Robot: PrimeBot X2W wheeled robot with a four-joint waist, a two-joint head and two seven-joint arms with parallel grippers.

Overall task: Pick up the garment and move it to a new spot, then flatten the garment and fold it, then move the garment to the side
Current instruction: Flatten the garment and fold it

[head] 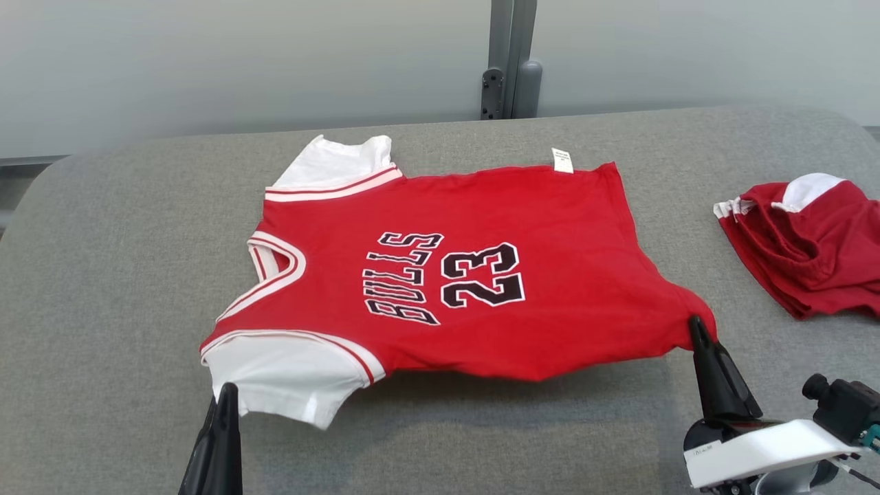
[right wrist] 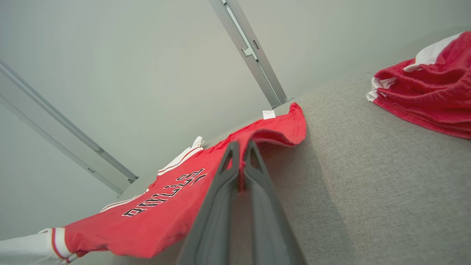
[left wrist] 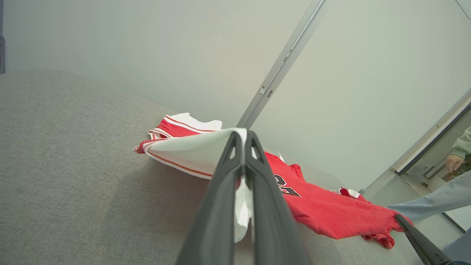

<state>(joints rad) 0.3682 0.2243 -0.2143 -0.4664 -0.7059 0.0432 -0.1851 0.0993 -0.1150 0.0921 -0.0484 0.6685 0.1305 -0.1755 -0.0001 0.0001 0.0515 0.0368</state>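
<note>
The garment [head: 481, 275] is a red jersey with white sleeves and "BULLS 23" in black, spread over the grey table [head: 103, 275] with its neck to the left. My left gripper [head: 227, 392] is shut on the near white sleeve [left wrist: 195, 154], lifting it off the surface. My right gripper [head: 696, 323] is shut on the near red hem corner [right wrist: 272, 134], also raised. The near edge hangs between the two grips; the far edge rests on the table. In the left wrist view, the right gripper's dark finger [left wrist: 419, 239] holds the near hem corner.
A second red-and-white garment [head: 811, 240] lies crumpled at the table's right edge. A grey wall with a metal post [head: 509, 62] stands behind the table. A person's sleeve and hand [left wrist: 456, 158] appear at the far right of the left wrist view.
</note>
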